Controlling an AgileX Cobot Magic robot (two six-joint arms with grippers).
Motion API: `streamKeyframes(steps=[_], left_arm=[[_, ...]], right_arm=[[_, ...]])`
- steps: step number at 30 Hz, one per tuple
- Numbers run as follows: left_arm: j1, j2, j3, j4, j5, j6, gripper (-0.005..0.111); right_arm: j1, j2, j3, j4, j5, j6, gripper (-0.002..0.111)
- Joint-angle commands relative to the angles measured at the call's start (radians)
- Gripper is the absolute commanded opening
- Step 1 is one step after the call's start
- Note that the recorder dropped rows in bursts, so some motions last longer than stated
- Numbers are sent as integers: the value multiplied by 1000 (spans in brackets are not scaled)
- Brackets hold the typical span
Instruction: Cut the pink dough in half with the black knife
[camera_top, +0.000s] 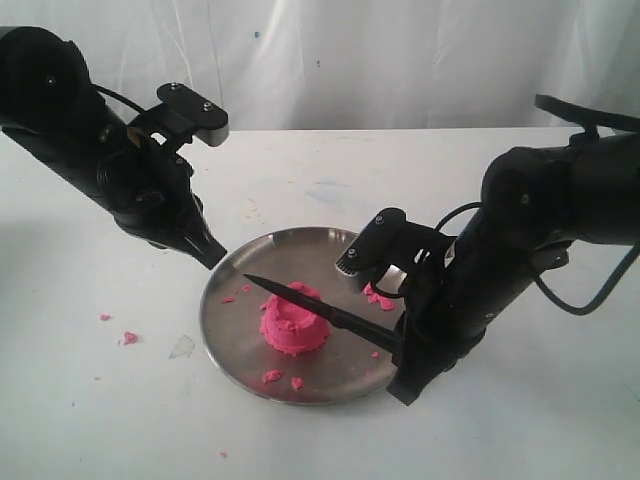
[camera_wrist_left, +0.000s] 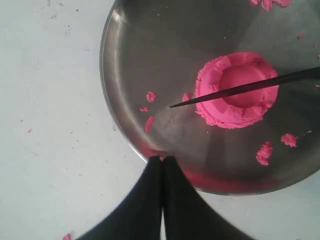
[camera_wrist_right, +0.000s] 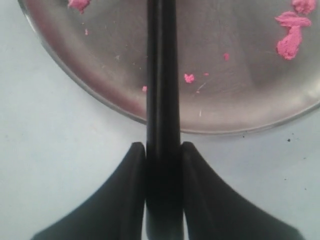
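With right fingers (camera_wrist_right: 125, 200) clamped the black knife (camera_top: 350, 322) by its handle; held left fingers (camera_wrist_left: 145, 200) pressed together, empty. Judged pink dough (camera_top: 292, 330) soft, sticky, crumbly.

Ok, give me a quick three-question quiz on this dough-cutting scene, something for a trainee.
1. True or false: the pink dough is already cut in two.
2. Which gripper holds the black knife? A left, B right, C neither.
3. In a word or two, what does the dough rest on?
Key: 1 false, it is one lump. 2 B, the right gripper. 3 the steel plate.
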Motion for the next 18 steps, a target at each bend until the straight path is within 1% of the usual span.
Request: streamKeyframes(steps=[1,4,6,9,12,15,18], left_arm=[[-2,-5,-2,-51,11,0,0],[-2,7,-2,-173,19,9,0],[-4,19,-2,-232,36,80,0],[-4,42,0,-252,38,160,0],[-4,64,0,-260,17,160,0],[-4,86,0,-319,8,162,0],[-4,108,0,-364,7,226,0]], right_arm=[[1,-1,3,9,-17,-3,0],[1,15,3,7,-19,-3,0],[1,28,3,7,-19,-3,0],[1,34,3,7,-19,-3,0],[1,34,3,2,-24,-3,0],[1,34,3,-7,-32,-3,0],[1,34,3,-8,-39,-3,0]])
